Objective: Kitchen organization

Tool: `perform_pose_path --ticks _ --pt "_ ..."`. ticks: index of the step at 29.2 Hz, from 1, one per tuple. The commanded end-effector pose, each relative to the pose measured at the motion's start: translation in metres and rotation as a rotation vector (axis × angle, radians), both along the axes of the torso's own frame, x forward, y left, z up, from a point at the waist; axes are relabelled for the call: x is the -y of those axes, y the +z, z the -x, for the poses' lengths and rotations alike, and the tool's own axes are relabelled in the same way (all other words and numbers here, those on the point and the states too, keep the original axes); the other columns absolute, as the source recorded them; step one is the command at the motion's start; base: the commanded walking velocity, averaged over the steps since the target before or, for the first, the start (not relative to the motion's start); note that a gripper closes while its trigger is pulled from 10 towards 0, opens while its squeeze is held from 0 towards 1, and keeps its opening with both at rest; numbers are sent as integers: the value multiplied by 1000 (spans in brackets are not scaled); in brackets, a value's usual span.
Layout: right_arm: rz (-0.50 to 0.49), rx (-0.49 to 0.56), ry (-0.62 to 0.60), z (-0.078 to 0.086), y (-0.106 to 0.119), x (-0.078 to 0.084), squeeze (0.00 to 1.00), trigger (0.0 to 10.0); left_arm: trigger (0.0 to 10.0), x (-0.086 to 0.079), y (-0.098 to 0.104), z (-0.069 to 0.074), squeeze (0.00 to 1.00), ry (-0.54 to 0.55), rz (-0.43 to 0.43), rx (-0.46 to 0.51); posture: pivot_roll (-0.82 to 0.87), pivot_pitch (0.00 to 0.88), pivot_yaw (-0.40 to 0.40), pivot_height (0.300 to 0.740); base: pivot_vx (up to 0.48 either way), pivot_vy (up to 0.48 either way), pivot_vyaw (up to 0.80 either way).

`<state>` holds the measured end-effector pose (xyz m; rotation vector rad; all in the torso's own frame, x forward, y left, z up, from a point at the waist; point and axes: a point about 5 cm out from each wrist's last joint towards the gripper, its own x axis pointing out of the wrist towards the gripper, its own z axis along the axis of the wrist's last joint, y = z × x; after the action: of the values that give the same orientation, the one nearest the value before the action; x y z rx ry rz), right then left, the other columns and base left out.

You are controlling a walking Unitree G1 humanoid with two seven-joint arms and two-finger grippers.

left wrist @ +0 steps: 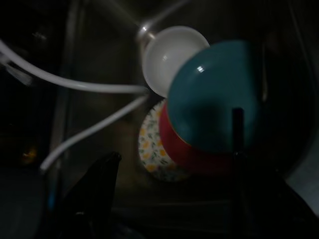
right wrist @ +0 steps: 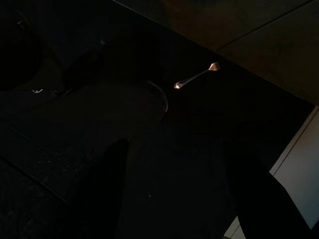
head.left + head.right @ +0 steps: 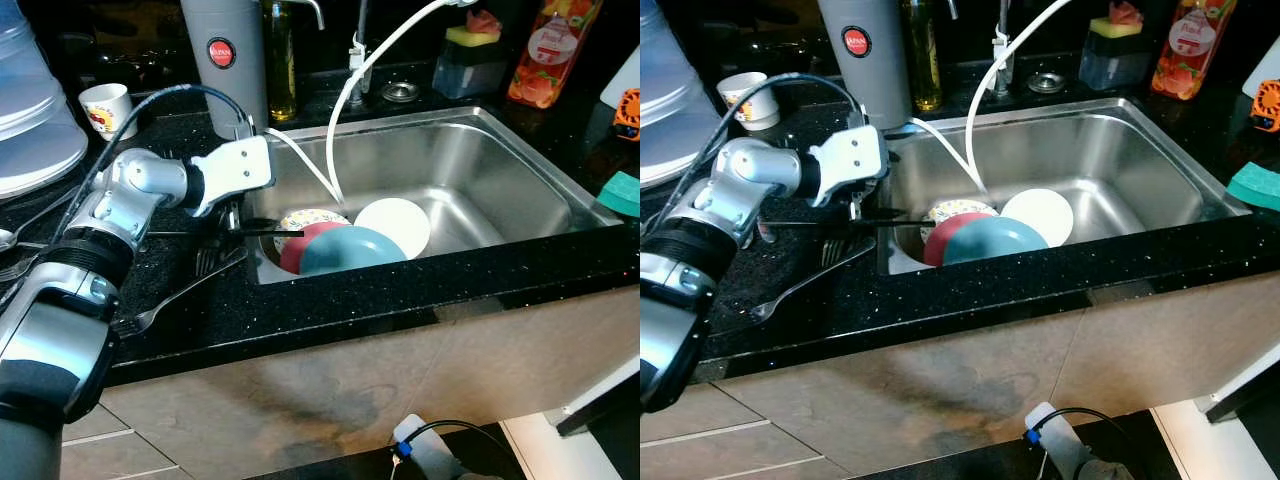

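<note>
In the steel sink point(image 3: 480, 170) lie a teal bowl point(image 3: 350, 250), a red bowl point(image 3: 298, 248) under it, a flower-patterned dish point(image 3: 312, 217) behind them and a white bowl point(image 3: 395, 225). My left gripper point(image 3: 285, 234) reaches over the sink's left rim, level with the red bowl's edge. Its fingers point(image 1: 99, 184) stand wide apart in the left wrist view, open, with the teal bowl point(image 1: 214, 94) and red bowl point(image 1: 184, 152) beyond them. My right gripper point(image 2: 179, 189) hangs in the dark, with its fingers spread.
Forks point(image 3: 190, 285) and a spoon point(image 3: 20, 235) lie on the black counter left of the sink. A white hose point(image 3: 340, 130) dips into the sink. A paper cup point(image 3: 105, 108), grey appliance point(image 3: 225, 60), oil bottle point(image 3: 280, 60) and orange bottle point(image 3: 545, 50) line the back.
</note>
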<state>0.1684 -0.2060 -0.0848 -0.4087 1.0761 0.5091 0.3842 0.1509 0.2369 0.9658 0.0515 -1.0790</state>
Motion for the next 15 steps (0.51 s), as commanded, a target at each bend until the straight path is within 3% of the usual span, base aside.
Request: perform_pose_path --ticks 1,7,15 --pt "-6 -6 -3 4 -2 -1 0 10000 10000 1 -6 -1 0 -5 -55 -15 5 9 34 740 0 0 0" --pt "-8 -5 -5 4 -2 -2 0 10000 10000 -5 -13 -4 0 26 -105 -13 1 10 38 740 0 0 0" --pt "-8 -4 -7 5 -2 -1 0 10000 10000 -9 -11 -10 0 97 -136 81 -5 7 37 740 0 0 0"
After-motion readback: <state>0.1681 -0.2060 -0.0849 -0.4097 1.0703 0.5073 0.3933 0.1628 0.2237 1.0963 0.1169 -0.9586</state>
